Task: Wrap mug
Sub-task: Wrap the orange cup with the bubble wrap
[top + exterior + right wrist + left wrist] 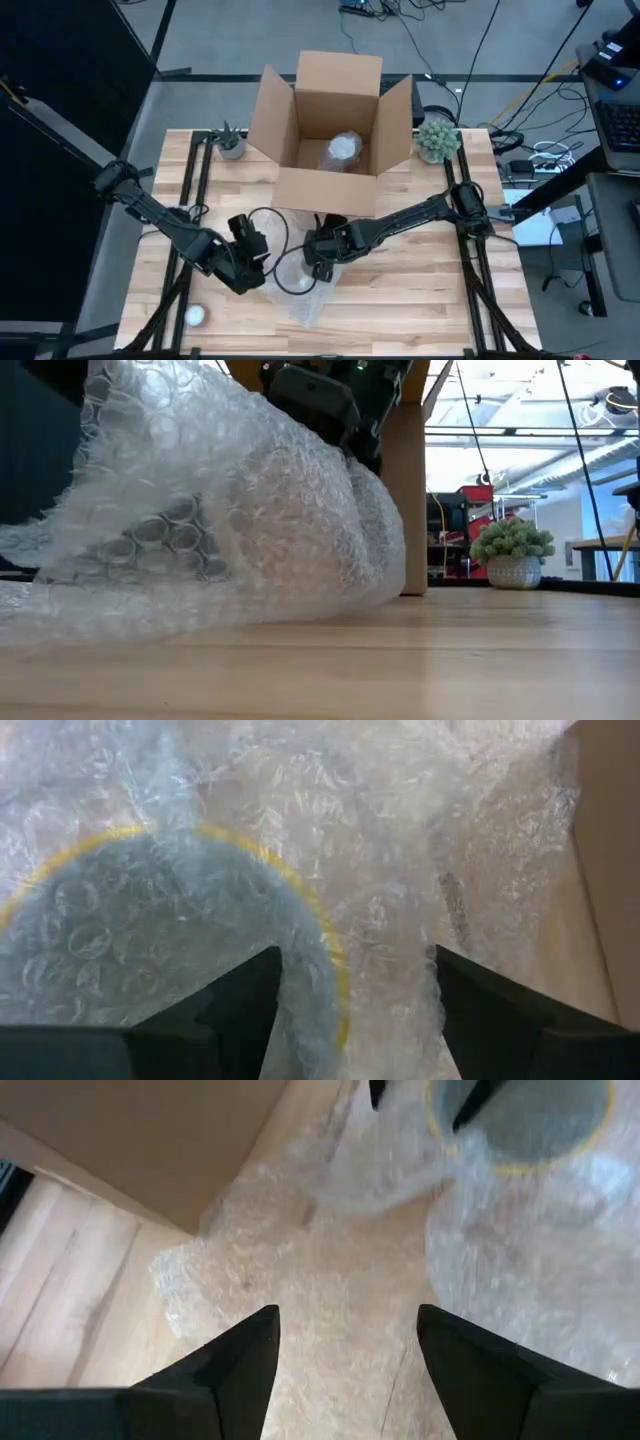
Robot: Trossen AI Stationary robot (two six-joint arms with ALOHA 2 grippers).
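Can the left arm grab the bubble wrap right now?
Probably yes. The left gripper has its fingers open, and the bubble wrap lies on the table just ahead with nothing between them. The right gripper is over the wrapped mug, off to the side.

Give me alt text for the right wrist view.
A mug with a yellow rim, seen through bubble wrap lying over it, fills the view just beyond the right gripper, whose fingers are open. A cardboard box edges the frame.

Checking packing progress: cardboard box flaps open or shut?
Open. In the high view the cardboard box has its flaps spread outward, and a bubble-wrapped bundle is visible inside.
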